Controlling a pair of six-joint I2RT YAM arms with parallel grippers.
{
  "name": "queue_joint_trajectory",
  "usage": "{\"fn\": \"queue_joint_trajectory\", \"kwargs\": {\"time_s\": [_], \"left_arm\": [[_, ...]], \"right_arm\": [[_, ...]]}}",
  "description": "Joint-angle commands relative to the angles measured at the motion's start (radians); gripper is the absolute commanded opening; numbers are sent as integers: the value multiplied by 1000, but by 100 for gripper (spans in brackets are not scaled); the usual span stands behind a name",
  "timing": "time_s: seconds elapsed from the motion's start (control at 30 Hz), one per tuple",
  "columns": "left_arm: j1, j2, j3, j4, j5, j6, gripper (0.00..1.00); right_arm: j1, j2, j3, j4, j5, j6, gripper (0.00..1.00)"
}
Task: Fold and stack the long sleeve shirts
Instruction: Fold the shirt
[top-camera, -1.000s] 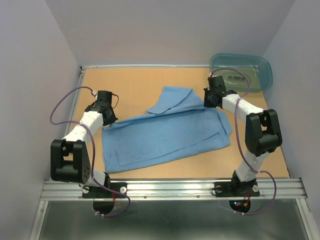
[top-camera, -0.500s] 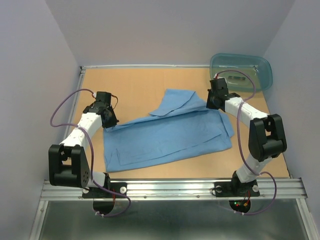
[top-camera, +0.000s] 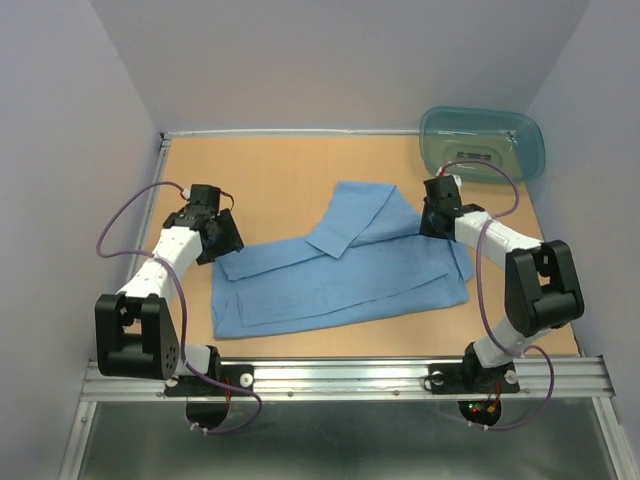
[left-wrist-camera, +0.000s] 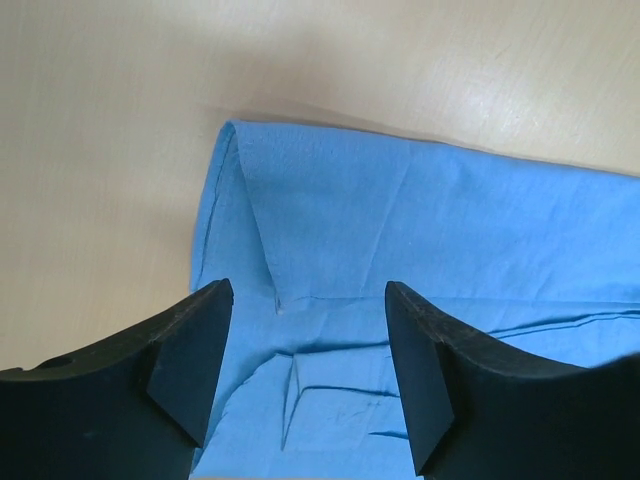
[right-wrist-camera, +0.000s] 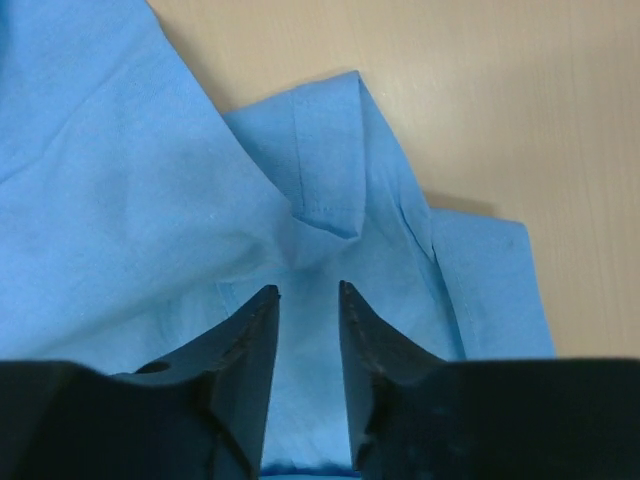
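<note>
- One light blue shirt (top-camera: 340, 265) lies spread on the worktop (top-camera: 270, 170), with a flap folded over its far middle.
- Left end effector (left-wrist-camera: 305, 300): fingers wide apart, nothing between them, above the shirt's left end.
- Right end effector (right-wrist-camera: 308, 295): fingers narrowly apart, over the shirt's right end.
- Teal tub (top-camera: 482, 143): beyond the shirt's far right corner.

Robot lab test cell
Plain walls (top-camera: 330, 60) box in a wooden table (top-camera: 280, 170) fronted by an aluminium mounting rail (top-camera: 340, 378)
</note>
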Motion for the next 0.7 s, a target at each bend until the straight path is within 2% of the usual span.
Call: {"fn": "queue_joint_trajectory", "kwargs": {"time_s": [0.0, 0.03, 0.1, 0.2, 0.33, 0.57, 0.67], "left_arm": [[4, -48, 47, 21, -14, -22, 74], [4, -43, 54, 32, -8, -26, 74], [2, -19, 56, 64, 34, -39, 74], [-4, 26, 56, 99, 103, -54, 74], [-27, 75, 57, 142, 116, -65, 74], [-36, 149, 33, 213, 134, -72, 74], [-36, 176, 7, 240, 151, -91, 74]], "right_arm": [[-7, -112, -42, 29, 36, 25, 41], [-7, -124, -46, 29, 29, 29, 50], [-7, -150, -51, 29, 17, 35, 57], [-7, -172, -37, 29, -18, 51, 57], [-7, -173, 56, 32, -119, 87, 57], [-7, -34, 194, 65, -219, 265, 56], [-10, 6, 188, 125, -236, 319, 55]]}}
